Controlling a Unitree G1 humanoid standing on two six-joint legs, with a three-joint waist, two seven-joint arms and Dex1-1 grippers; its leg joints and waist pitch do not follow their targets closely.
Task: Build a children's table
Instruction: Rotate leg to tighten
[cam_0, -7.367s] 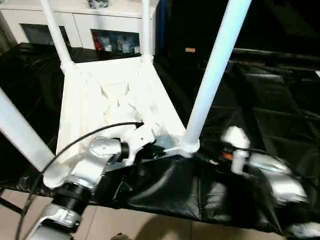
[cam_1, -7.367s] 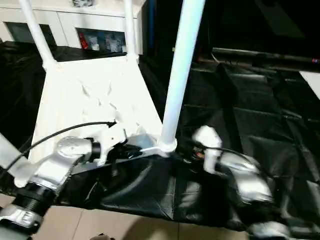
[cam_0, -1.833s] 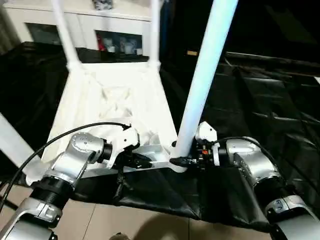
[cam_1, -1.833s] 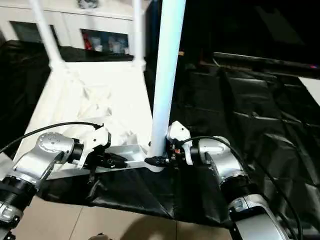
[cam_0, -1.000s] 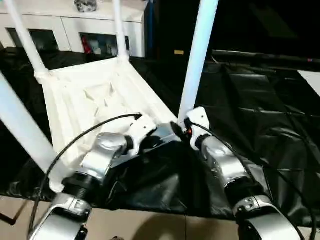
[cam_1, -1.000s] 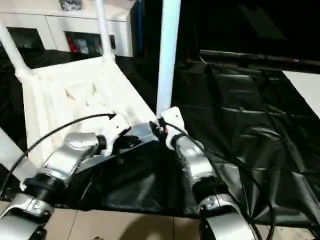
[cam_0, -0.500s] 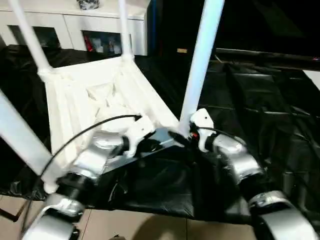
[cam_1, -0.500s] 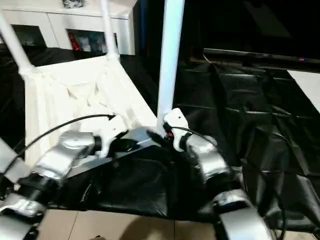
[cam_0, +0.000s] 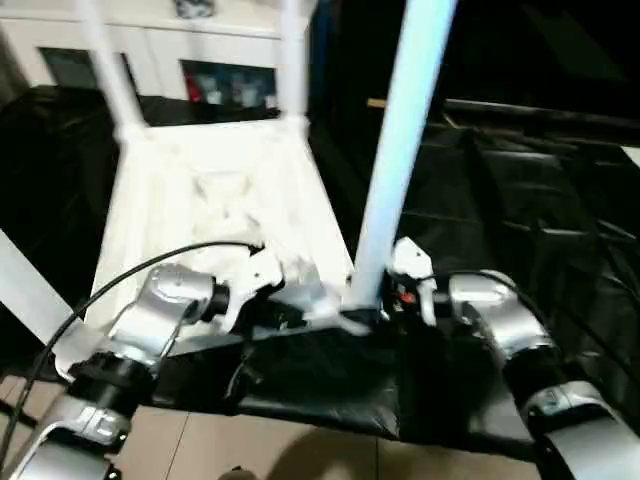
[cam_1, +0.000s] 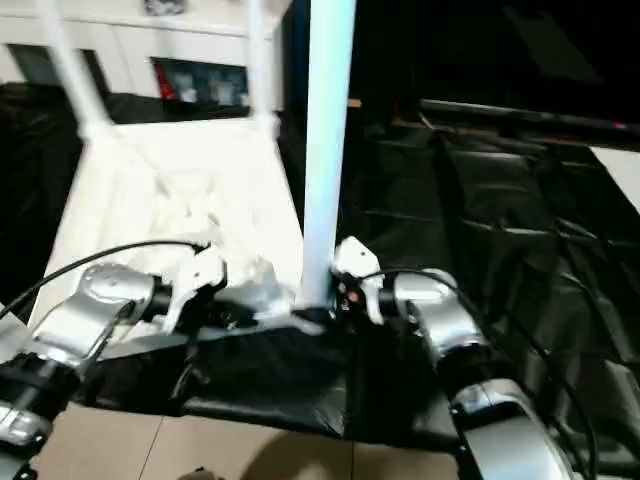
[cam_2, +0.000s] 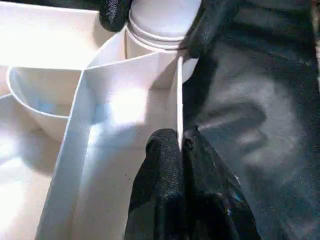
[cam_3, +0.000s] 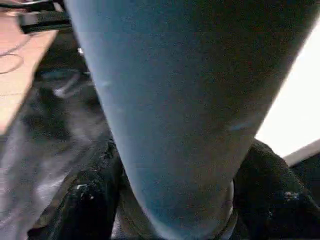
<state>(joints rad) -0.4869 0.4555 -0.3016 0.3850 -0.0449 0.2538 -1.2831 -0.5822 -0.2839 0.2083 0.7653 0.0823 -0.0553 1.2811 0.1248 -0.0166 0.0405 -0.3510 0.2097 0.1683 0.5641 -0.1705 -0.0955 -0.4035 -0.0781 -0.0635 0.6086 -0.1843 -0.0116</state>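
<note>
The children's table lies upside down: its white ribbed tabletop (cam_0: 210, 200) faces up, with white legs standing in the corner sockets. My left gripper (cam_0: 300, 312) is shut on the thin near rim (cam_2: 177, 100) of the tabletop, close to the near right corner. My right gripper (cam_0: 368, 305) reaches in from the right. Its black fingers (cam_3: 85, 205) press both sides of the near right leg (cam_0: 400, 150) at its base (cam_2: 160, 20). Two far legs (cam_0: 293, 60) rise at the back, and a near left leg (cam_0: 30, 280) slants past the picture's edge.
A black sheet (cam_0: 540, 200) covers the work surface under and to the right of the table. A white cabinet (cam_0: 210, 60) with glass doors stands behind. Tan floor (cam_0: 300, 450) shows below the near edge. A black cable (cam_0: 150, 265) arcs over my left forearm.
The view has shifted. My right gripper has moved in from the right to the near right leg's base. The left gripper still holds the rim.
</note>
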